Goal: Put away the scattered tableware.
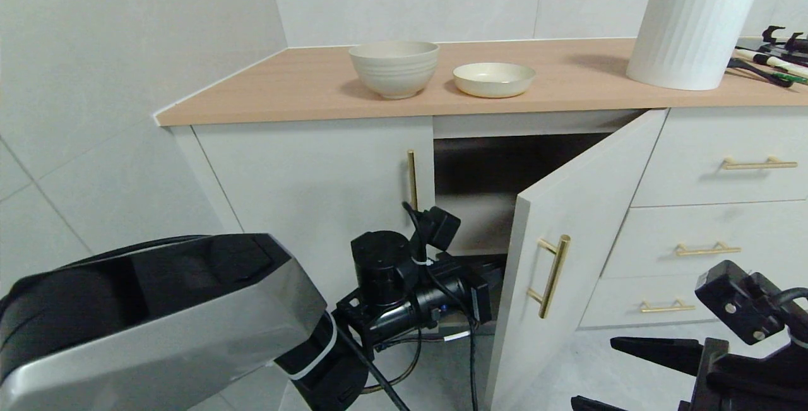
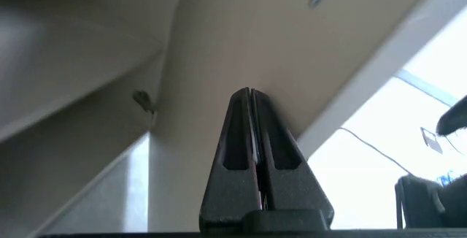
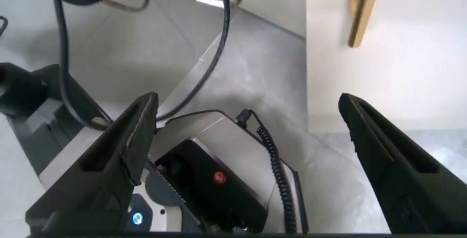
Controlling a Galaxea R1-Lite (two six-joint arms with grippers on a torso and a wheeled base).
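Ribbed bowl (image 1: 394,69) and shallow dish (image 1: 493,79) are sitting mouths-up above the open cabinet door (image 1: 568,221); left gripper (image 2: 249,92) is pinching together behind it, right gripper (image 3: 246,106) gaping wide beside it.

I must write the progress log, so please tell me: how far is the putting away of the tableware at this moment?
Done: the cabinet door stands open. In hand: nothing; the left gripper is shut and empty low at the cabinet opening, the right gripper is open and empty. Left: the bowl and the shallow dish both stand on the counter, so neither is put away.
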